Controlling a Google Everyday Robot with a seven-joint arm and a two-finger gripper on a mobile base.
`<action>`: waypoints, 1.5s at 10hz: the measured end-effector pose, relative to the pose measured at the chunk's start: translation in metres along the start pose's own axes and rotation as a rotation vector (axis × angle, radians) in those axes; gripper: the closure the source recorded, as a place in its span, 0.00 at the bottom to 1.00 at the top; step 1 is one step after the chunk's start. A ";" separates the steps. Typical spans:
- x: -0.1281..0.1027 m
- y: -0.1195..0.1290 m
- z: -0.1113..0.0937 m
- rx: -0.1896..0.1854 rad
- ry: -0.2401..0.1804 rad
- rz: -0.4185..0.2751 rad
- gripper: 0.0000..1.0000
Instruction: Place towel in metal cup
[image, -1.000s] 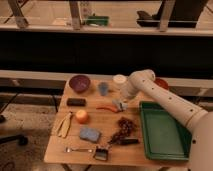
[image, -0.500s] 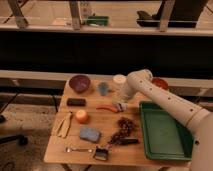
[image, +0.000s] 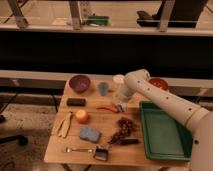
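A blue folded towel (image: 90, 134) lies flat on the wooden table (image: 100, 122), front centre-left. A blue-grey metal cup (image: 103, 88) stands upright at the back, right of a purple bowl (image: 79, 82). My gripper (image: 120, 106) hangs low over the table's middle right, at the right end of a red-orange pepper (image: 106, 107). It is right of and in front of the cup and well behind the towel. The white arm (image: 155, 97) reaches in from the right.
A green tray (image: 162, 132) sits at the right. A white cup (image: 118, 79) and red bowl (image: 159, 83) stand at the back. A black bar (image: 76, 101), orange (image: 81, 116), banana (image: 64, 124), grapes (image: 125, 129), fork (image: 77, 149) and black tool (image: 101, 154) lie about.
The arm has barely shifted and the gripper stays by the pepper. Nothing on the table has moved.
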 end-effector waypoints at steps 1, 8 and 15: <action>-0.001 0.000 0.000 -0.005 -0.001 -0.004 0.20; -0.001 0.007 -0.003 -0.043 0.002 -0.020 0.20; 0.023 0.013 0.016 -0.081 -0.006 0.019 0.20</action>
